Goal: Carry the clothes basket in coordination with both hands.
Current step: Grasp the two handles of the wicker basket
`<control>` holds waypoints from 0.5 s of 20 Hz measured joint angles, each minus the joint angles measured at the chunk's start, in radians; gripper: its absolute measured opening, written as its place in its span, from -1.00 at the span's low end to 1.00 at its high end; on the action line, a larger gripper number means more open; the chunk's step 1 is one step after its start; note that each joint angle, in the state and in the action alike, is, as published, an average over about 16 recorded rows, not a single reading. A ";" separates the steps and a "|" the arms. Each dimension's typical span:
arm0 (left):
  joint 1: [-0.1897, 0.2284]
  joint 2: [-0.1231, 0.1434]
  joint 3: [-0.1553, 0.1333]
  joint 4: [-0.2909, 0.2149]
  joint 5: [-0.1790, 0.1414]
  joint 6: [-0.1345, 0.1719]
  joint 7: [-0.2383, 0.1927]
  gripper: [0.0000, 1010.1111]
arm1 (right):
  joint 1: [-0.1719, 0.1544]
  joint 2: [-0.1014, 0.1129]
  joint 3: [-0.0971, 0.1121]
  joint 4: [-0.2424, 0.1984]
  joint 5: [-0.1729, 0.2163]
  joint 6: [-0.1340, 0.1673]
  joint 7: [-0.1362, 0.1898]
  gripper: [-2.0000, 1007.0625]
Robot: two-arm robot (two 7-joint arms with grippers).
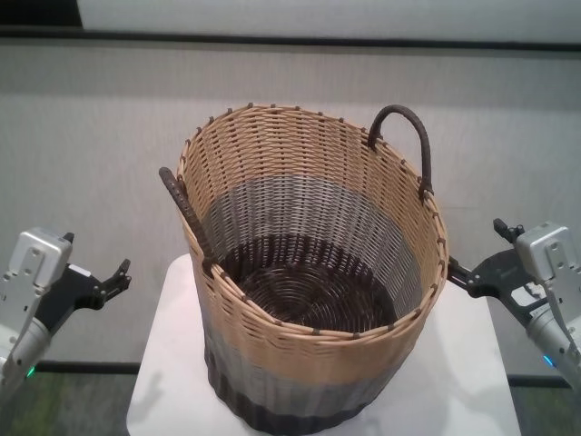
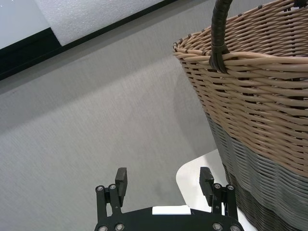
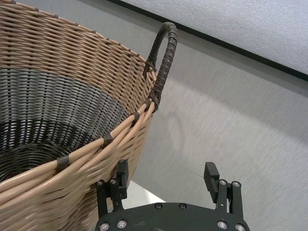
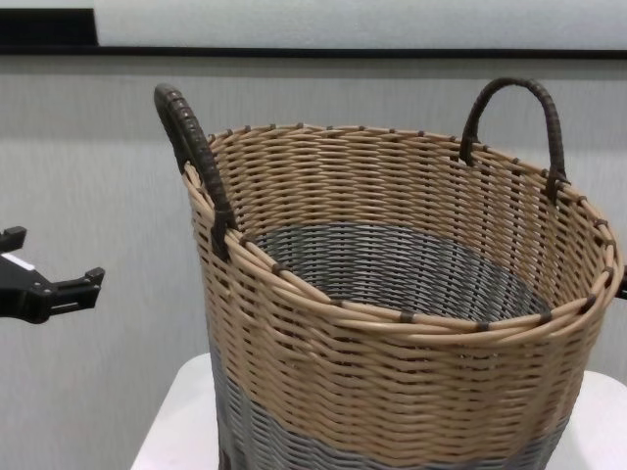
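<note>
Grey carpeted floor runs back to a pale wall with a dark skirting strip, and on it stands a small white table (image 1: 172, 363) carrying the clothes basket (image 1: 309, 272), which sits upright and fills most of the tabletop. All places below are given from the basket. Its two dark loop handles rise from the rim on opposite sides: the left handle (image 1: 182, 204) sits on the left and a little toward the robot, the right handle (image 1: 404, 136) on the right and toward the far side, so the line joining them runs diagonally across the robot's front, not squarely side to side. The left pincer (image 1: 116, 277) hangs well clear of the basket's left wall, at about the height of the tan band, jaws spread wide and holding nothing. The right pincer (image 1: 458, 275) is much closer, its tips just beside the right wall below the rim; whether they touch the wicker cannot be told. Its jaws are also released and empty, and the right wrist view shows one finger (image 3: 121, 174) close against the weave with the right handle above and beyond it. Judging from this, the right arm is the nearer one, yet each pincer sits below and off to the side of its handle, so both would need to rise and move inward before any shared lift.
</note>
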 joint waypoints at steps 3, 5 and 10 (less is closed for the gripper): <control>0.000 0.000 0.000 0.000 0.000 0.000 0.000 0.98 | 0.000 0.000 0.000 0.000 0.000 0.000 0.000 0.99; 0.000 0.000 0.000 0.000 0.000 0.000 0.000 0.98 | 0.000 0.000 0.000 0.000 0.000 0.000 0.000 0.99; 0.000 0.000 0.000 0.000 0.000 0.000 0.000 0.98 | 0.000 0.000 0.000 0.000 0.000 0.000 0.000 0.99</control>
